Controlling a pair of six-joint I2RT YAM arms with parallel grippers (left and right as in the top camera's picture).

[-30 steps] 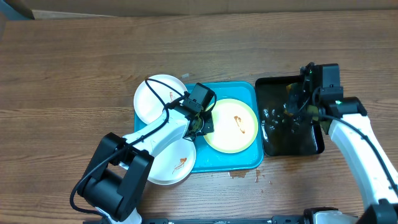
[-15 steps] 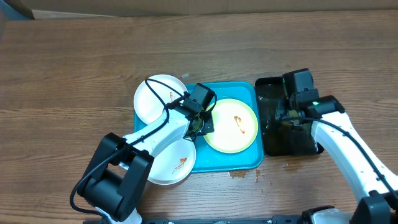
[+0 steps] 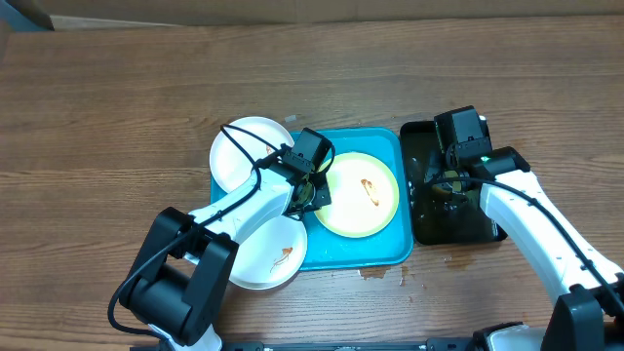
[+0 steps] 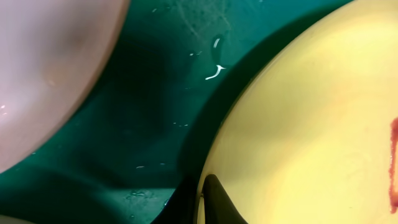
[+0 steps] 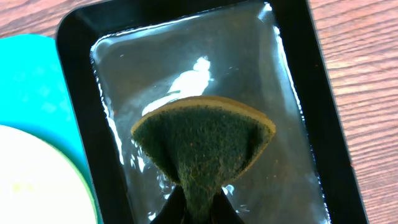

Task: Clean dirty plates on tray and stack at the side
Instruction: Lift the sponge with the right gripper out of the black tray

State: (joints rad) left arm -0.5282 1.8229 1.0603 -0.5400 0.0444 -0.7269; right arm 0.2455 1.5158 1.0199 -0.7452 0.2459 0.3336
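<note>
The yellow-green rimmed plate (image 3: 356, 195) lies on the turquoise tray (image 3: 385, 249) and has an orange-brown smear. My left gripper (image 3: 314, 192) is shut on its left rim; the left wrist view shows the fingers (image 4: 202, 202) pinching the plate's edge (image 4: 311, 124). One white plate (image 3: 244, 156) overlaps the tray's back left corner. Another white plate (image 3: 268, 255) sits at the front left, smeared. My right gripper (image 3: 448, 185) is shut on a dark green sponge (image 5: 202, 140) above the black tray (image 3: 483, 229).
The black tray (image 5: 81, 112) holds shallow water and stands right beside the turquoise tray (image 5: 31, 81). A small brown stain (image 3: 375, 274) marks the wooden table in front of the turquoise tray. Bare wood lies all around.
My right arm has moved left and forward over the black tray, carrying the sponge. The yellow-green plate has shifted slightly left in my left gripper.
</note>
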